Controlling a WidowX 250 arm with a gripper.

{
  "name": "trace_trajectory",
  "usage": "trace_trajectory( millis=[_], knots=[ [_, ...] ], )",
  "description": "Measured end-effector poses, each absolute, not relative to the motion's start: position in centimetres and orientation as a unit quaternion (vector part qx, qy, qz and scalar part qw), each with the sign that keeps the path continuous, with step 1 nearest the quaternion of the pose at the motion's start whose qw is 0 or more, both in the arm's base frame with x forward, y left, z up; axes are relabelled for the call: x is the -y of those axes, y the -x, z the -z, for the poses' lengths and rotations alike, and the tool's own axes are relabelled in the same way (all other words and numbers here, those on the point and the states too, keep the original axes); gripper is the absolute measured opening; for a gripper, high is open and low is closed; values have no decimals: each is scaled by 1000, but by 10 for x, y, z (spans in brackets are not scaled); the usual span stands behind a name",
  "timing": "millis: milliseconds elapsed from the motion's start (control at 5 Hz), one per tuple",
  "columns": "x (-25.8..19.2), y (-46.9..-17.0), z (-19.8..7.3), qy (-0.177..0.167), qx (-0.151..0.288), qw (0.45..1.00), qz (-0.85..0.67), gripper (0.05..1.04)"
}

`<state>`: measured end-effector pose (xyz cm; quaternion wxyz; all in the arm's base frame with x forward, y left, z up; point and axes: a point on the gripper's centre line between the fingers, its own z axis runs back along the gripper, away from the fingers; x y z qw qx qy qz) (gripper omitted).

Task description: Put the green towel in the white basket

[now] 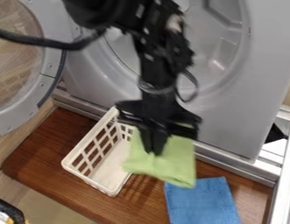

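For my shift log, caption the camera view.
Claw holds green towel at side of white basket, with blue cloth nearby and open washer behind.

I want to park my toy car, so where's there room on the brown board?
The brown board is bare left of the white basket, with a smaller patch between basket and blue cloth. It's crowded by the basket's right side, where the gripper holds the green towel.
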<state>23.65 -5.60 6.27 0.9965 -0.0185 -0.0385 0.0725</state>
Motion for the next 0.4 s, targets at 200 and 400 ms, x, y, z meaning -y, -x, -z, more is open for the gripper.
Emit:
trace_trajectory(
  millis=[200,400],
  knots=[
    [19,-249,-55,12,27,993,-116,52],
    [-7,-260,-38,0,5,992,-127,53]
  ],
)
